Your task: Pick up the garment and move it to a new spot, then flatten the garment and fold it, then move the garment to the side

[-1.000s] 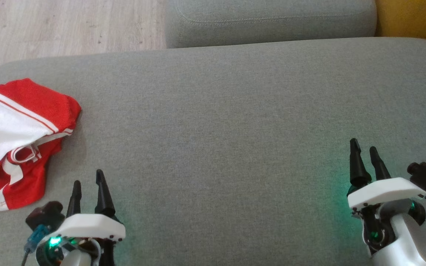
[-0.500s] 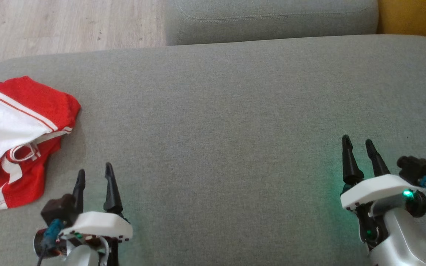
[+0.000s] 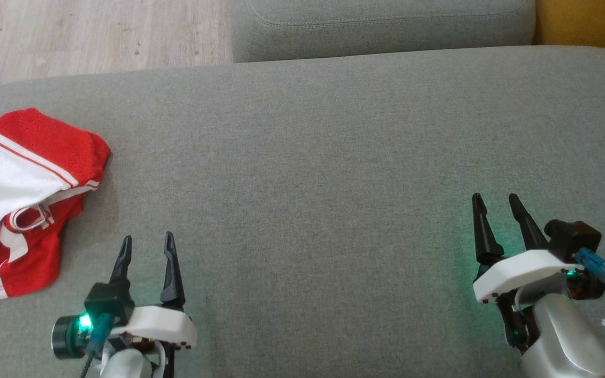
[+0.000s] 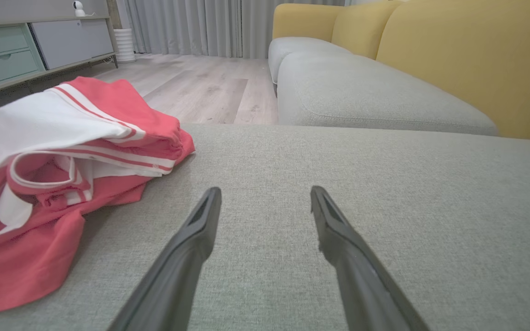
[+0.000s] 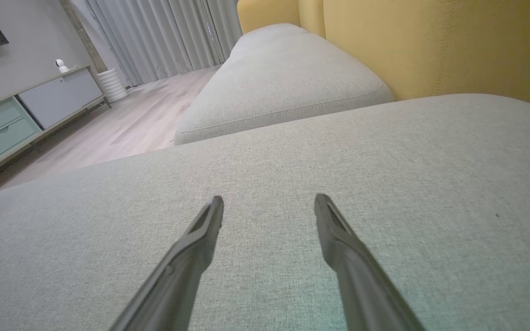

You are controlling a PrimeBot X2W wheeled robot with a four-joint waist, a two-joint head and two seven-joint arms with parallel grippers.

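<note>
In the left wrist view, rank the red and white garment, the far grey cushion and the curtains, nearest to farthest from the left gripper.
1. The garment, lying just to the left of the left gripper.
2. The far grey cushion, ahead and to the right.
3. The curtains, along the far wall at the top of the view.

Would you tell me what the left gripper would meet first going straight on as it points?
Likely only the grey seat cushion, depth being unclear; the red-and-white garment lies left of that line.
</note>
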